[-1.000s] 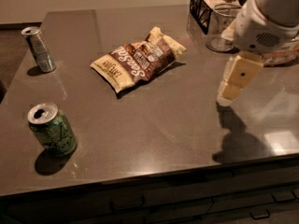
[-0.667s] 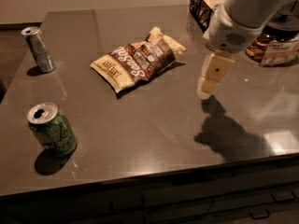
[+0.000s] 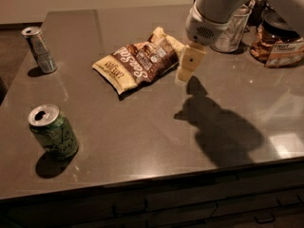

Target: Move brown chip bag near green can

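The claw (image 3: 185,69) hovers just beside the bag (image 3: 140,63); open or closed, I can't tell. The bag looks light and crinkly, so pinch its nearest edge.

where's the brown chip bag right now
In the camera view the brown chip bag lies flat on the counter, back of centre. The gripper hangs just beside its right end, and the green can stands far off at front left.

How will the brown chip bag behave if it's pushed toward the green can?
Probably light and floppy: the brown chip bag lies crinkled and puffy, so it may buckle rather than slide whole. The glossy counter should let it slip easily. The tool hangs just beside its right end.
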Controlling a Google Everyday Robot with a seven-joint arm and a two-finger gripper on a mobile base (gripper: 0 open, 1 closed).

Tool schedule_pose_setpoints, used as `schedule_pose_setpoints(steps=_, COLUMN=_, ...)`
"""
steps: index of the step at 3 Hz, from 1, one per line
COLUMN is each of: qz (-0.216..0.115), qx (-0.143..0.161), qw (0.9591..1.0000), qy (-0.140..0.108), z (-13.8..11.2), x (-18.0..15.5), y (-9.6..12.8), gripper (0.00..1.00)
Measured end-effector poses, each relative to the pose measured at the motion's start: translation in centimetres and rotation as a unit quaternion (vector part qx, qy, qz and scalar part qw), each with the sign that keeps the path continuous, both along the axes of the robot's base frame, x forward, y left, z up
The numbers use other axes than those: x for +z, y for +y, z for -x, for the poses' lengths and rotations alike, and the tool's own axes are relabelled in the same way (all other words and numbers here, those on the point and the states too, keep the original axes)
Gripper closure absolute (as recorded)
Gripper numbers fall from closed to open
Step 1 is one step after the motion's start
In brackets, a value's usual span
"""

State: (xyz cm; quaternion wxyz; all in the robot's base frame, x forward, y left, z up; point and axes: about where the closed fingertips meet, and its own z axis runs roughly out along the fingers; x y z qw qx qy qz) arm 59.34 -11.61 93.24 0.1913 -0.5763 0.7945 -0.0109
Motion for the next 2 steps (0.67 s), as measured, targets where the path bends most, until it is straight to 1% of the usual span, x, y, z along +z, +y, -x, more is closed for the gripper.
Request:
schedule_pose_setpoints(steps=1, qz=-0.012, qx=-0.032, qw=0.9994, qy=-0.01, z=-3.5, x=-0.2, y=0.6, gripper=0.0)
schedule_pose_setpoints(steps=2, qz=-0.048, qx=-0.073, qw=0.9961, qy=-0.011, z=-6.6, x=-0.8, y=1.0, gripper=0.0)
